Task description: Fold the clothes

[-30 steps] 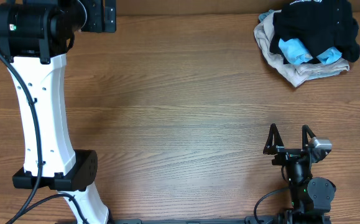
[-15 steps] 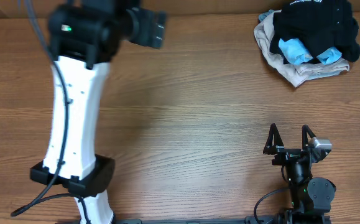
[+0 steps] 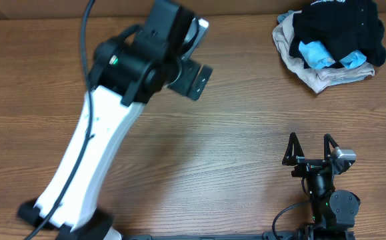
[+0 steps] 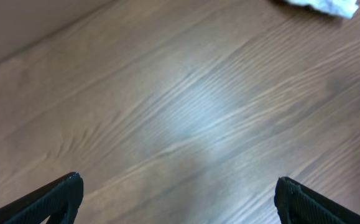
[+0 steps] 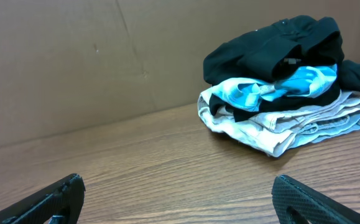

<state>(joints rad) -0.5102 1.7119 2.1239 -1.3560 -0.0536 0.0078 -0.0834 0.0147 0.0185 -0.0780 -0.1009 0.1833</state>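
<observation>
A pile of clothes (image 3: pixel 329 43) lies at the table's far right corner: a black garment on top, a light blue one under it, a beige one at the bottom. The pile also shows in the right wrist view (image 5: pixel 285 81), and its pale edge in the left wrist view (image 4: pixel 326 5). My left gripper (image 4: pixel 180 186) is open and empty above bare wood; its arm (image 3: pixel 153 60) reaches over the far left-centre of the table. My right gripper (image 3: pixel 309 143) is open and empty near the front right edge, well short of the pile; it also shows in the right wrist view (image 5: pixel 180 193).
A brown cardboard wall (image 5: pixel 105 56) stands behind the table's far edge. The wooden tabletop (image 3: pixel 233 133) lies between the two arms. The right arm's base (image 3: pixel 326 207) sits at the front edge.
My left arm has swung from the far left corner to the right, toward the middle of the table's far side. The right arm and the pile have not moved.
</observation>
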